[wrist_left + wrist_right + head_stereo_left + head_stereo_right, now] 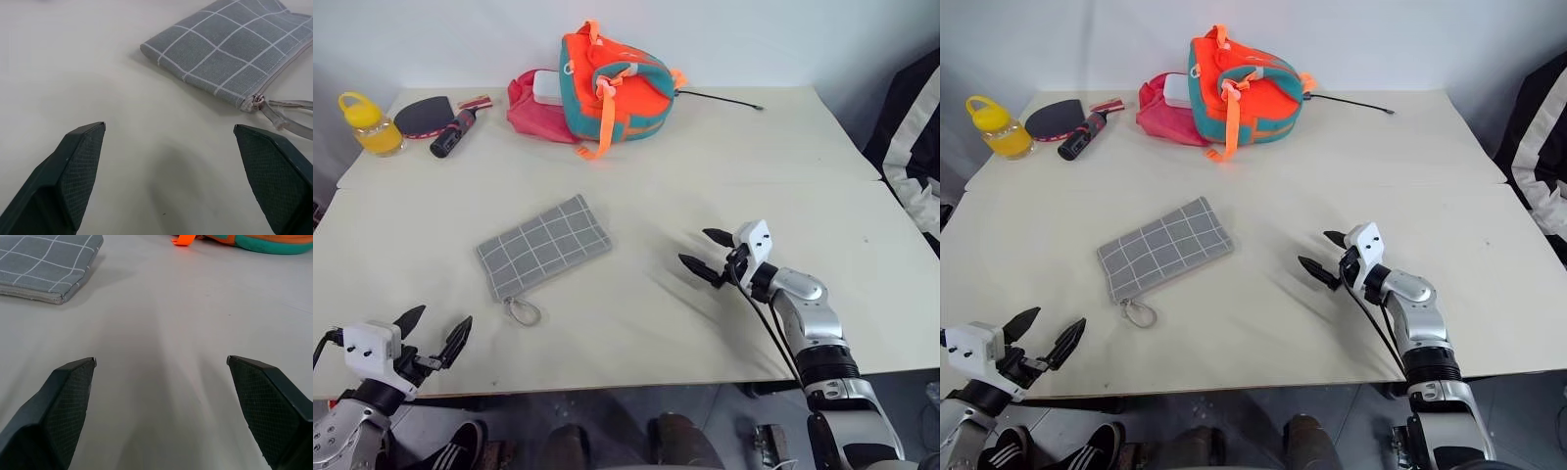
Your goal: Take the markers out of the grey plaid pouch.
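Between open grippers, grey plaid pouch (pixel 543 245), bare table (pixel 705 176) around

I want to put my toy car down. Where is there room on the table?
Bare table lies between the grey plaid pouch and the right hand, and along the right side. The far edge is crowded: yellow bottle, paddle, pink pouch, orange-teal bag.

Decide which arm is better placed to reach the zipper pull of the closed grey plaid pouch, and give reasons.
Probably left: the left gripper, open, sits near the zipper pull end of the grey plaid pouch; the right gripper faces the opposite end.
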`<state>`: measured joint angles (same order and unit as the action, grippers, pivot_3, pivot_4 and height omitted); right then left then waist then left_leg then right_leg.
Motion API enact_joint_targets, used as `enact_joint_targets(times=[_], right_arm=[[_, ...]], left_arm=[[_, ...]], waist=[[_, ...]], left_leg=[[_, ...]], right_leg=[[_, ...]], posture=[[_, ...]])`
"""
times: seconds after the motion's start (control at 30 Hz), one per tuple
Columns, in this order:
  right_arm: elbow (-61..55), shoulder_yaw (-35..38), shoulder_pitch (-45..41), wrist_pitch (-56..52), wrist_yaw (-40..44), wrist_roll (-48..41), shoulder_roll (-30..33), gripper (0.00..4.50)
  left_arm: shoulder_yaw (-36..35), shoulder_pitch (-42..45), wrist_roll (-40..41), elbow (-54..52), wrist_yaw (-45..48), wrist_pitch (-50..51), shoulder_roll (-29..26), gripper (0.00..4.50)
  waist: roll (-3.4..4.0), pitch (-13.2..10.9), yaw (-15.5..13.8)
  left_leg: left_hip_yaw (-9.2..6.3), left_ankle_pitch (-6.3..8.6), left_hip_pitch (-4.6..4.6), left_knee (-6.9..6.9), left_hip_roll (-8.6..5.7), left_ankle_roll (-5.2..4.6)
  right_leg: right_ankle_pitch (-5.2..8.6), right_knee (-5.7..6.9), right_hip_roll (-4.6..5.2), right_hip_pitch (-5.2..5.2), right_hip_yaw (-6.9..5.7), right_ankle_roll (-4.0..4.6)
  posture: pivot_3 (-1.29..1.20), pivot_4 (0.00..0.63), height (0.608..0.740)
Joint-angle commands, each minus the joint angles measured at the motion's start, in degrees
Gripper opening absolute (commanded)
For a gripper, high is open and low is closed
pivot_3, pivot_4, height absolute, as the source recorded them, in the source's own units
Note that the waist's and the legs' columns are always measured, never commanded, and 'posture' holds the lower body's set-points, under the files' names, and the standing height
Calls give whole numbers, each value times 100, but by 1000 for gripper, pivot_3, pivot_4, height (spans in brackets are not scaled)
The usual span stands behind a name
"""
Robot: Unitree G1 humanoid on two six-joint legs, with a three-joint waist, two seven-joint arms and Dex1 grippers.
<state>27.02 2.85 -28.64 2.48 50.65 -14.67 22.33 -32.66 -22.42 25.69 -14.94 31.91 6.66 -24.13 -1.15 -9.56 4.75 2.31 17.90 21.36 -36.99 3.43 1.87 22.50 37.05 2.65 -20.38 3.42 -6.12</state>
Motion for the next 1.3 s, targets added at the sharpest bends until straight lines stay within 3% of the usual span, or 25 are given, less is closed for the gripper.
enact_joint_targets(times=[0.03,0.4,0.53,0.87,1.03,1.17,1.3], right_arm=[[-261,82,0,28,34,-84,67,4500],[-549,54,-37,-159,-42,-174,-44,4500],[-1091,-164,-157,-421,-299,-221,-484,3620],[-478,-975,-912,-28,-1268,523,-1983,86],[658,-1327,-1408,375,-1962,1212,-2516,38],[1648,-1661,-1810,495,-2551,1959,-2454,38],[2053,-1535,-1927,449,-2681,1999,-2369,38]], left_arm=[[-44,-21,53,-56,84,-218,-5,4480],[8,98,-248,90,-13,-445,-58,4480],[25,273,-406,279,39,-817,-115,4500],[195,865,-995,1034,78,-1583,-515,4500],[391,1318,-1736,1895,18,-2512,-1045,4500],[726,1632,-2358,2600,-68,-3339,-1428,4500],[1126,1867,-2789,3147,-24,-4098,-1766,4500]], waist=[[0,0,-1],[0,0,2],[0,0,17],[0,0,18],[1,0,38],[-1,0,41],[0,1,45]], left_leg=[[0,0,0,0,0,0],[0,0,0,0,0,0],[0,0,-1,1,2,0],[-1,1,0,1,4,7],[-1,1,0,0,4,11],[0,0,0,0,0,12],[1,0,0,4,-1,14]], right_leg=[[0,0,0,0,0,0],[0,0,0,0,0,0],[0,4,-2,-3,0,0],[0,37,1,-24,-7,0],[1,46,3,-31,-17,2],[1,66,14,-31,-27,2],[0,73,38,-34,-83,3]], posture=[[0,150,740],[0,150,740],[0,150,740],[0,150,740],[0,150,740],[0,150,740],[0,150,740]])
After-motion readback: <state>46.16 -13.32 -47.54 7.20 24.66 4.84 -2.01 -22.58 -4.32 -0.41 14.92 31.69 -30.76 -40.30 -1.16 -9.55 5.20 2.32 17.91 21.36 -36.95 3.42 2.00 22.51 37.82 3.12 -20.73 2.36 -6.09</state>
